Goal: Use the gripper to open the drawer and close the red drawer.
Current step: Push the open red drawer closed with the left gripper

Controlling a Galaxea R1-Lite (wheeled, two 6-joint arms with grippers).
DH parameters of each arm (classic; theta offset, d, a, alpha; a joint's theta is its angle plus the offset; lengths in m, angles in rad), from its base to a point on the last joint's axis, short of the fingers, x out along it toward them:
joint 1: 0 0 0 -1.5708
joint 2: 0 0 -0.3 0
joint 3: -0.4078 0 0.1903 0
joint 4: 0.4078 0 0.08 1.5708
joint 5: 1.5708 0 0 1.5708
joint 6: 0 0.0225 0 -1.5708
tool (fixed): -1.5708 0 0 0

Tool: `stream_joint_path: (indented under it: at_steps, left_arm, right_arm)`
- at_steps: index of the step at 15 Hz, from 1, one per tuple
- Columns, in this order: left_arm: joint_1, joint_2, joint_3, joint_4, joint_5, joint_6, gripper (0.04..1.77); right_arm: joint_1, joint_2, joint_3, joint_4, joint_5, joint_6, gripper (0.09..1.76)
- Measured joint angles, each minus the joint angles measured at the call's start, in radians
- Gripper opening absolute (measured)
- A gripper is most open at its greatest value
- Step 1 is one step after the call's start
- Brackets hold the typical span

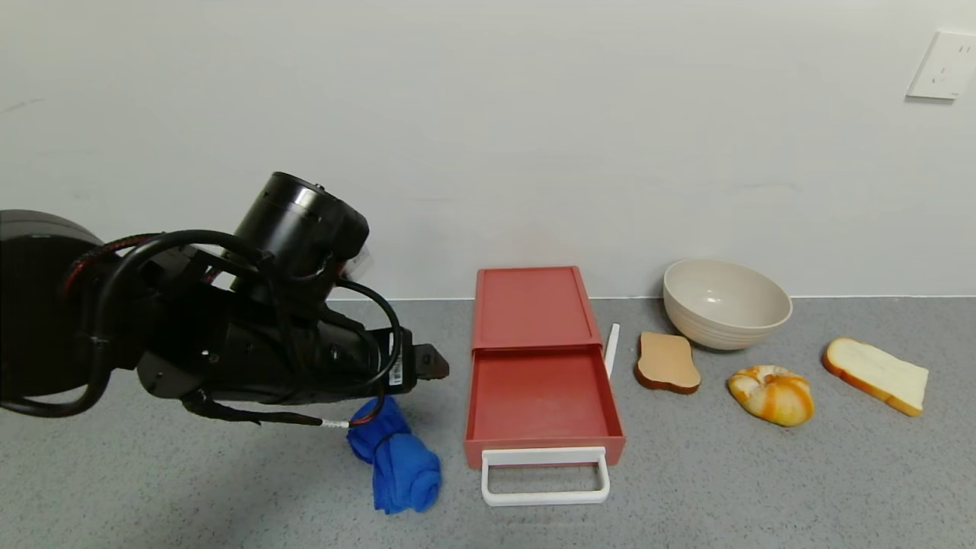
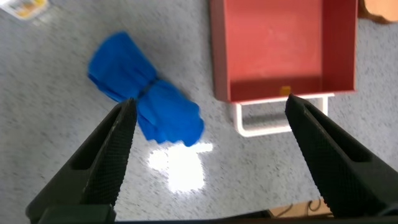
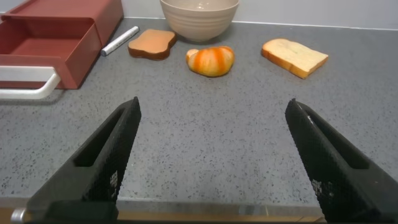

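Drawer (image 1: 543,381): tray pulled out, white handle (image 1: 545,476) facing robot.
Left gripper (image 1: 431,364): jaws spread, beside drawer's left, nearer arm.
Right gripper (image 3: 211,162): spread, idle.

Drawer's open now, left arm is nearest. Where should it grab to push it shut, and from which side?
Take the white loop handle at the front of the drawer. It sticks out above the counter past the tray's front wall, so the left gripper, fingers open, likely does best coming down from above across the front bar, then pushing toward the wall. The blue cloth beside it leaves that approach free.
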Motion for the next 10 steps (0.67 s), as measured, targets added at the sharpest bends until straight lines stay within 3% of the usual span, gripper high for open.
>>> stream_joint_path:
  at_steps: [7, 10]
  left_arm:
    - [-0.226, 0.066, 0.001, 0.046, 0.099, -0.191, 1.72]
    - [-0.276, 0.112, 0.008, 0.041, 0.141, -0.254, 1.72]
  right_arm:
    - [0.0, 0.0, 0.0, 0.0, 0.0, 0.0, 1.71]
    - [0.0, 0.0, 0.0, 0.0, 0.0, 0.0, 1.71]
